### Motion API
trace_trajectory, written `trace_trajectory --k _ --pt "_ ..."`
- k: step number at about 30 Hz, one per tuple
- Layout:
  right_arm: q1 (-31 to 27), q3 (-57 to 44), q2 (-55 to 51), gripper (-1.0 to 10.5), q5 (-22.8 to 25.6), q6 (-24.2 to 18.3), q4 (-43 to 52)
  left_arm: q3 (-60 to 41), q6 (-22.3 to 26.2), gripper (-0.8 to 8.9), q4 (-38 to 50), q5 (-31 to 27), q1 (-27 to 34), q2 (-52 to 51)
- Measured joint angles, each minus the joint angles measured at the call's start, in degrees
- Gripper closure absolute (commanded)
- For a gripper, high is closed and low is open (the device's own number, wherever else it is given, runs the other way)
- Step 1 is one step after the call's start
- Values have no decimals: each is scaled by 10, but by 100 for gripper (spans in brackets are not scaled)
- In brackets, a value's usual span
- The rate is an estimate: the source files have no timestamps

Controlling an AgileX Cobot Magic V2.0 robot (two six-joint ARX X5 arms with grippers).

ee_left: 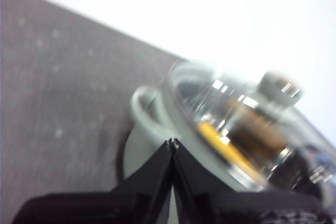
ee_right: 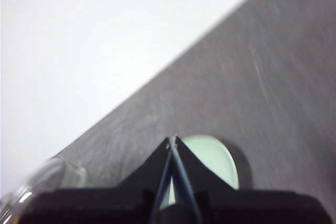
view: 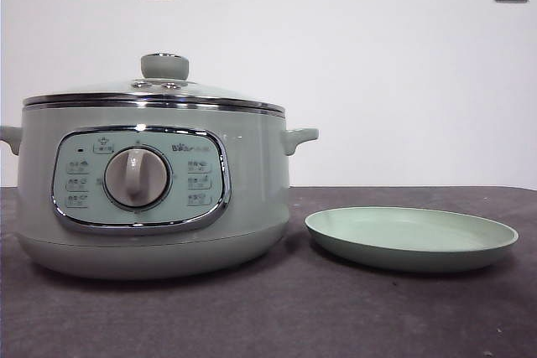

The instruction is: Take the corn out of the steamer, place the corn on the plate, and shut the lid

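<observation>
The steamer (view: 151, 199) sits on the dark surface (view: 268, 316) with its glass lid (view: 155, 94) on top, so the corn (ee_left: 223, 142) is shut inside. You can see it as a yellow shape through the glass in the left wrist view. The green plate (view: 411, 239) waits just beside the pot, close by so the corn has a short trip. The left tool (ee_left: 172, 142) hangs near the lid, pinched closed and holding nothing. The right tool (ee_right: 172, 140) hangs over the plate, also closed and holding nothing. The lid must come off first.
</observation>
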Motion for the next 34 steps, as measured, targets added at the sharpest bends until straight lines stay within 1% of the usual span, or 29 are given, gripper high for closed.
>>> trace_trajectory --k 2,5,9,11,13,17,20,23,24,25,27,28,29,31,34 --pt "0 40 24 956 0 -33 -5 35 12 822 -16 1 0 17" --pt "0 103 73 956 0 -83 -21 90 48 822 -49 7 0 58" --pt "0 188 150 954 -1 -143 -52 174 115 822 -87 18 0 127" --pt "0 230 188 954 -16 -170 -72 218 146 822 -102 30 0 163" --pt "0 273 228 954 -43 -198 -96 263 176 821 -118 53 0 202" --pt "0 348 303 948 -106 -248 -149 341 216 817 -153 102 0 276" --pt "0 391 356 948 -174 -283 -190 396 238 816 -192 150 0 332" --pt "0 419 406 940 -254 -311 -222 443 259 800 -229 191 0 383" --pt "0 423 421 918 -281 -320 -227 456 265 747 -240 202 0 399" --pt "0 427 434 859 -304 -327 -233 468 271 656 -248 209 0 415" --pt "0 430 452 707 -333 -335 -236 484 278 471 -257 217 0 442" --pt "0 431 460 637 -340 -337 -236 489 282 402 -257 217 0 453" --pt "0 431 467 590 -342 -339 -236 492 282 375 -257 217 0 462" --pt "0 431 477 524 -343 -341 -236 493 283 373 -257 218 0 474" --pt "0 431 487 528 -343 -341 -236 493 280 373 -245 219 -6 490"
